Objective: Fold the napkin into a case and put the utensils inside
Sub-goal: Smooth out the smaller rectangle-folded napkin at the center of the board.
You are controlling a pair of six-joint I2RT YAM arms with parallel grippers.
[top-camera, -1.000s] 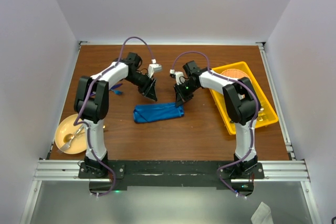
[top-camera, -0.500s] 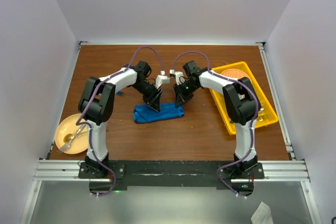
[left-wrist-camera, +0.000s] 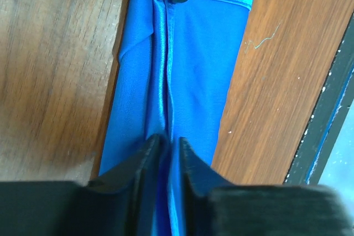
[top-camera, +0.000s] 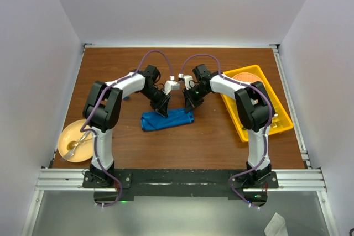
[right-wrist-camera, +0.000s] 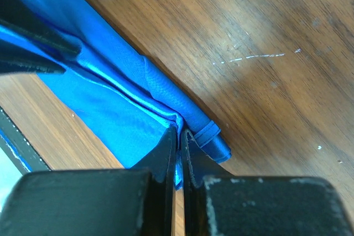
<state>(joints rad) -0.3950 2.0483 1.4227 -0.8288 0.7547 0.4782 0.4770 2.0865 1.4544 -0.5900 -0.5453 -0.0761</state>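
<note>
Brown desk (top-camera: 182, 147), with a yellow tray (top-camera: 283, 121) at frame right. Mid-frame, the napkin (top-camera: 174, 120) lies flat on the desk as a narrow blue strip. The left claw (top-camera: 162, 111) is nipped on its centre ridge. The right claw (top-camera: 189, 106) is pinched tight on the ridge at the strip's right end.

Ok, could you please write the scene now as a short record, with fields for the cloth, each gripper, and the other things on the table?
napkin: blue, folded into a long narrow strip, lying on the table
left gripper: pinching a raised fold near the strip's middle
right gripper: shut on the fold at the strip's right end
tray: yellow, right side
plate: yellow, near left, holding a gold spoon
</note>
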